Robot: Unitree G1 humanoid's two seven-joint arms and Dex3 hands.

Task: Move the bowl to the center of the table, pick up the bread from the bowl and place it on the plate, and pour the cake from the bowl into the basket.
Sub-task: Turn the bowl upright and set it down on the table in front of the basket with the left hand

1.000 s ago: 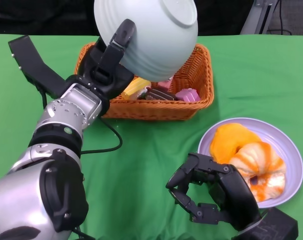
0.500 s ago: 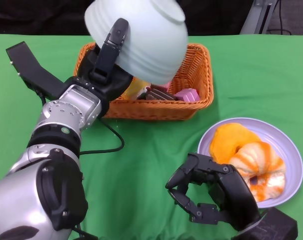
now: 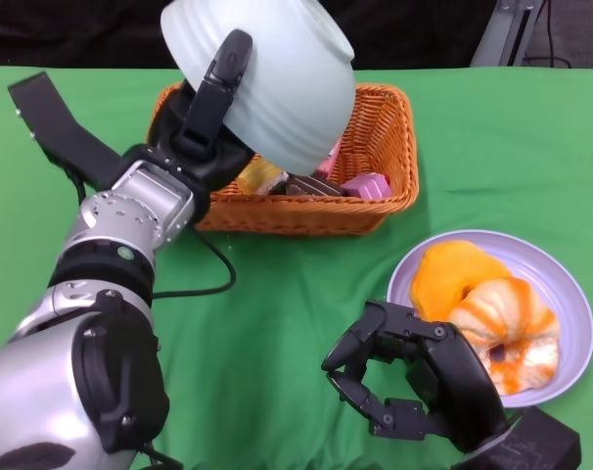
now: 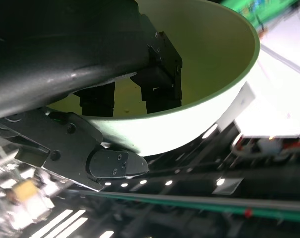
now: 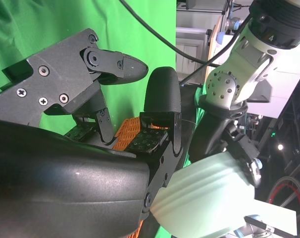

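My left hand [image 3: 210, 117] grips the pale green bowl [image 3: 267, 78] by its rim, holding it tipped over above the orange wicker basket [image 3: 375, 201]. The left wrist view shows the bowl's inside [image 4: 209, 59] with my fingers [image 4: 160, 74] over the rim and nothing in it. Cake pieces [image 3: 321, 181], pink, brown and yellow, lie in the basket. The bread [image 3: 502, 328], orange and white, rests on the lilac plate [image 3: 570, 294] at the right. My right hand [image 3: 414, 387] hovers low near the plate's left edge, fingers curled, holding nothing. The right wrist view shows the bowl [image 5: 209, 198] beyond my right hand [image 5: 115, 129].
The green cloth [image 3: 277, 323] covers the table. A black cable [image 3: 213, 264] trails from my left forearm over the cloth in front of the basket. The black block [image 3: 541, 446] at the lower right is part of my right arm.
The left hand has risen slightly, with the bowl still tipped over above the basket. The right hand is unmoved.
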